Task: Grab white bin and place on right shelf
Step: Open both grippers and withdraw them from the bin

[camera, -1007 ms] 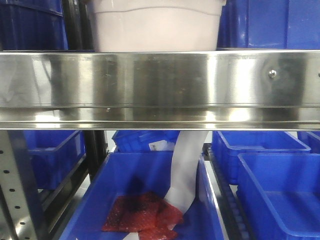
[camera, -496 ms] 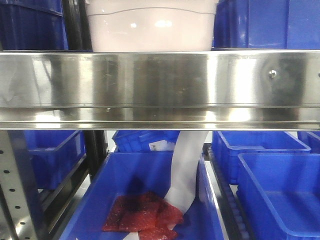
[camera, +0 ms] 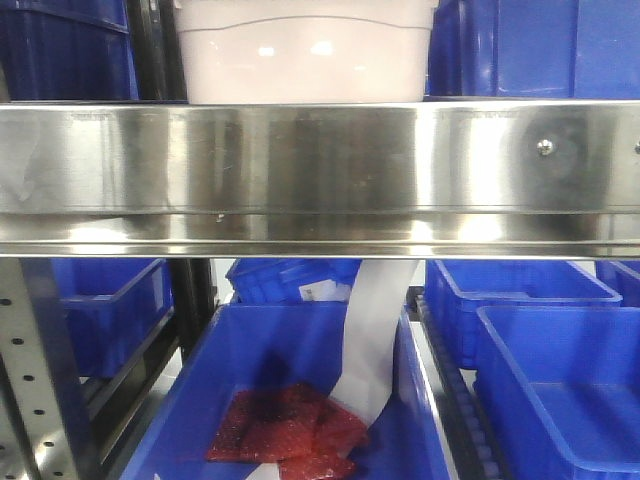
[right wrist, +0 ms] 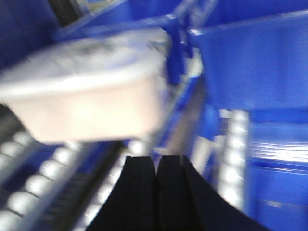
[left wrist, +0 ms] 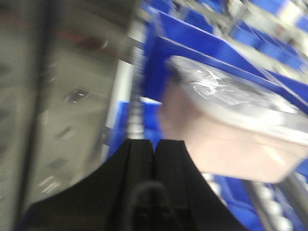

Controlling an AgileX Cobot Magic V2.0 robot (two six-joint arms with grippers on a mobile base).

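White bin [camera: 305, 58] is sitting on the right shelf [camera: 320, 175] behind its steel front rail, broad side facing the front camera, blue bins [camera: 520, 50] flanking it closely. Left gripper [left wrist: 154, 144] and right gripper [right wrist: 155, 161] are both hanging back from the bin, fingers pressed together and gripping nothing. Bin is lying lengthwise on rollers [right wrist: 43, 178] in both blurred wrist views, lid [left wrist: 231, 94] upward.

The steel front rail [camera: 320, 175] of the right shelf hides the white bin's [camera: 305, 60] base, and the frame's top edge cuts its lid. Both wrist views are smeared with blur.
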